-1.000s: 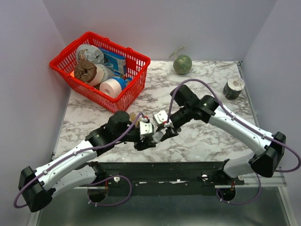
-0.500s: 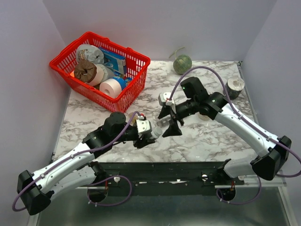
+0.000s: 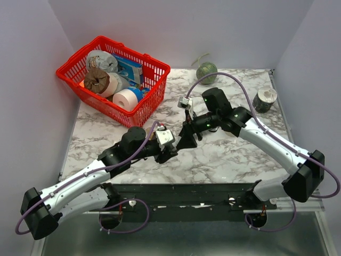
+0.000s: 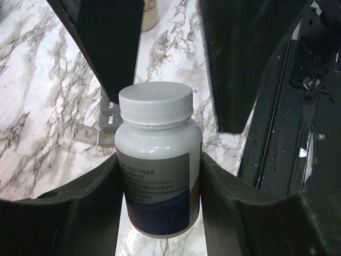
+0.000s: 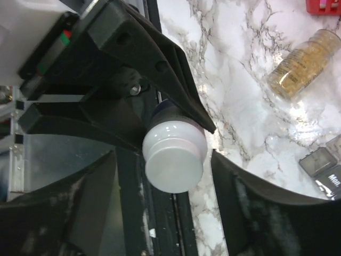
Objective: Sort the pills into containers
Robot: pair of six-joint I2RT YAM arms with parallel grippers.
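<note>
**Step in hand (my judgement):** uncapping a bottle.

**Jaws:**
- My left jaws pinch the body of a white plastic bottle with a blue-banded label (image 4: 157,181). They hold it above the middle of the white-and-grey marbled surface (image 3: 240,154).
- My right jaws stand spread on either side of the bottle's white ribbed screw cap (image 5: 175,162). A gap shows on both sides, so they grip nothing.

**Task's things:**
- The tiny tan-yellow pills sit inside a small clear cylindrical vial (image 5: 295,69). It lies on its side on the surface, left of centre, near the red wire basket (image 3: 114,80), with neither arm touching it.
- The long dark-grey plastic strip of square lidded compartments (image 4: 109,114) lies on the surface beneath the held bottle. Only a few compartments show, and one translucent lid appears folded open. I cannot see into any compartment.

**Next move calls for:**
- The right jaws should close squarely on the cap's ribbed wall and then twist, while the left jaws keep the body from turning.
- A loose left grip would let the bottle spin with the cap.
- I cannot tell what the held bottle contains.
</note>
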